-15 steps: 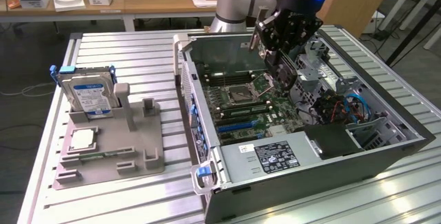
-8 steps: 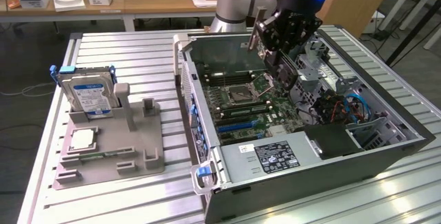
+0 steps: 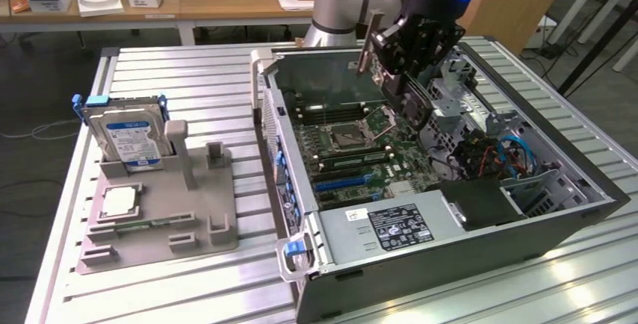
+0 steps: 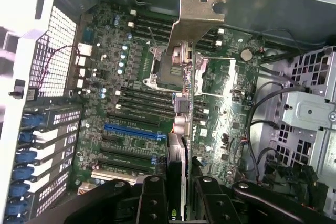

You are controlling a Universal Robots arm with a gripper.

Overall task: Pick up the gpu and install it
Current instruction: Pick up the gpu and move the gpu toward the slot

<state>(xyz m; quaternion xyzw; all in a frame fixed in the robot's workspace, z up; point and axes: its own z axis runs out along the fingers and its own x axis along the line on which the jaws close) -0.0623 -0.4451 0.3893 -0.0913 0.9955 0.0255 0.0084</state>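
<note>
My pincer is clenched on the gpu, holding the card on edge above the open computer case. It hangs over the motherboard, apart from it. Picking up is done. The card is not yet seated in any slot. At the exterior view's left, a hard drive stands in a grey holder on the tabletop.

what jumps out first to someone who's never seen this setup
First comes the robot's hand, gripping the gpu edge-on above the motherboard inside the open computer case. Next is the blue-labelled hard drive, standing upright in a grey holder at the exterior view's left.
</note>
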